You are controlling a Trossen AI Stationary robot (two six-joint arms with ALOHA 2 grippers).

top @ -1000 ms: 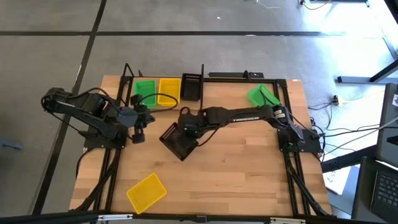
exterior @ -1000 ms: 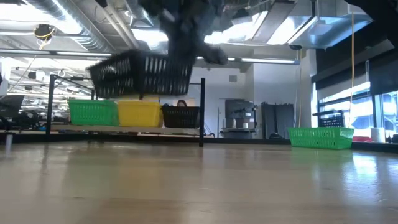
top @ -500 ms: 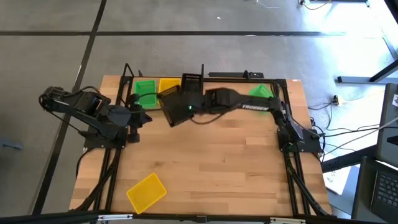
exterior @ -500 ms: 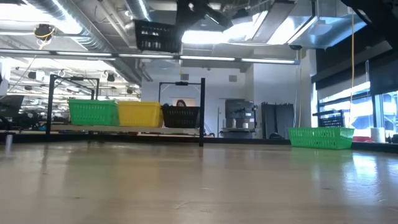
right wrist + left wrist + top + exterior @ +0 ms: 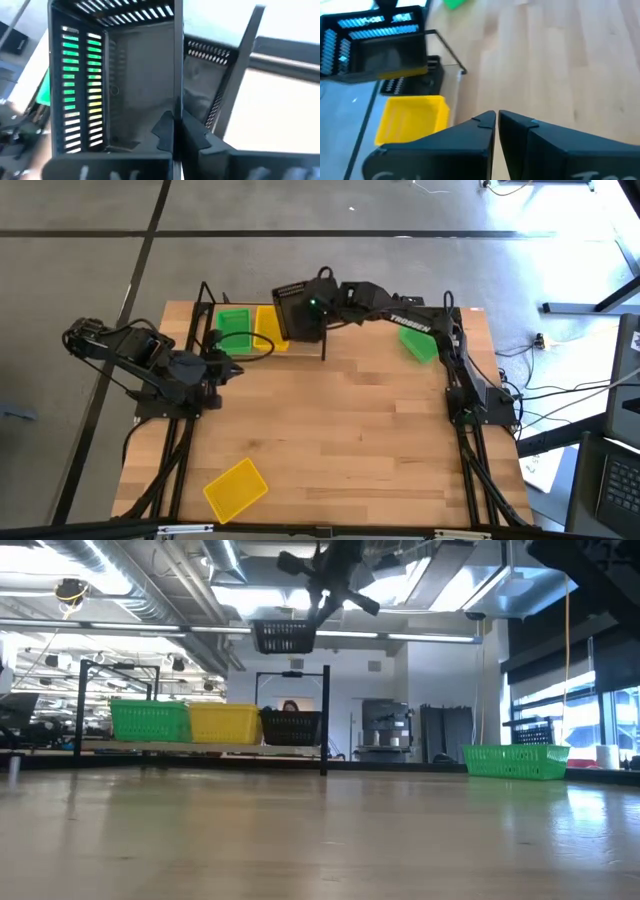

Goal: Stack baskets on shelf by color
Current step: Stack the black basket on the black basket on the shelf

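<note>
Held basket: a black basket (image 5: 297,311) hangs in the air above the shelf's right end, over the black basket (image 5: 292,727) that already sits there; the right wrist view shows its perforated wall (image 5: 82,85) close up.
Right end effector (image 5: 322,306): fingers closed tight on the black basket's rim, arm stretched across the far edge of the bench.
Shelf (image 5: 200,747): narrow light board in a black rod frame at the far left of the bench, carrying from left to right a green basket (image 5: 233,327), a yellow basket (image 5: 268,326) and the seated black one.
Loose baskets: a green basket (image 5: 418,343) lies tilted near the far right corner of the bench; a yellow basket (image 5: 236,488) lies askew near the front left corner, well apart from the shelf.
Left end effector (image 5: 224,365): closed or nearly so, holding nothing, hovering beside the shelf's left part; its fingers (image 5: 480,132) sit almost together.
Bench (image 5: 360,440): light wood planks.
</note>
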